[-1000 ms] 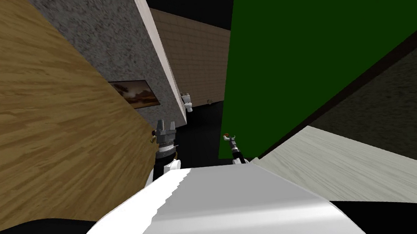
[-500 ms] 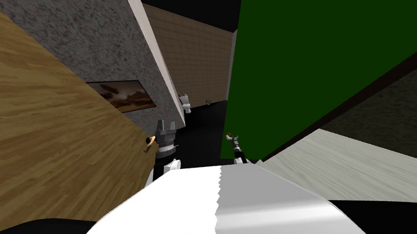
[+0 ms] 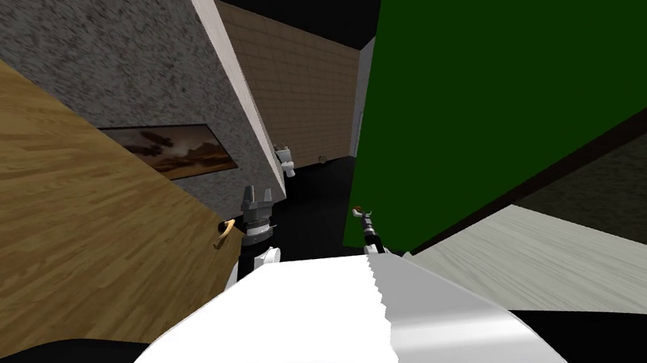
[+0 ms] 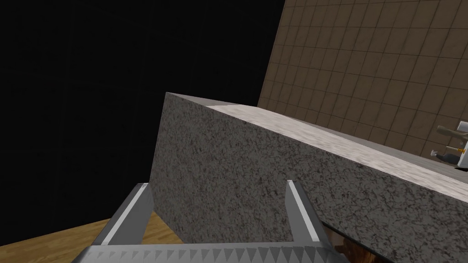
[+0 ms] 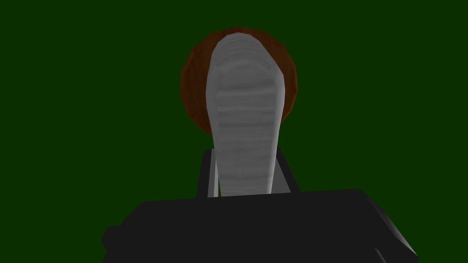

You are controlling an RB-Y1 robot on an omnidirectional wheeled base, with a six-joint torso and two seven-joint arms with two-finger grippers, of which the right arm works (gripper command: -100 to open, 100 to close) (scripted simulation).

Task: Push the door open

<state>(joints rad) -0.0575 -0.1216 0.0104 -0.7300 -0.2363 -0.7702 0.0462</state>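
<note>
The dark green door (image 3: 499,82) stands to the right of the gap ahead. Its grey lever handle (image 5: 244,105) sits on a brown round plate (image 5: 192,91). My right gripper (image 3: 357,212) is at the door's near edge, and in the right wrist view my right gripper (image 5: 244,155) is shut on that lever, its fingers pressing the lever's sides. My left gripper (image 3: 256,192) hangs open beside the wooden door's edge. In the left wrist view the left gripper (image 4: 215,184) holds nothing.
A wooden door (image 3: 40,220) with a gold handle (image 3: 223,232) lies close on my left. Behind it is a speckled grey wall (image 3: 122,69) with a framed picture (image 3: 165,151). Past the gap are a tan tiled wall (image 3: 295,73) and a white toilet (image 3: 287,160).
The green door's free edge has swung away to the right, widening the gap. I have moved forward. The wooden door's gold handle has come into clearer view by my left gripper.
</note>
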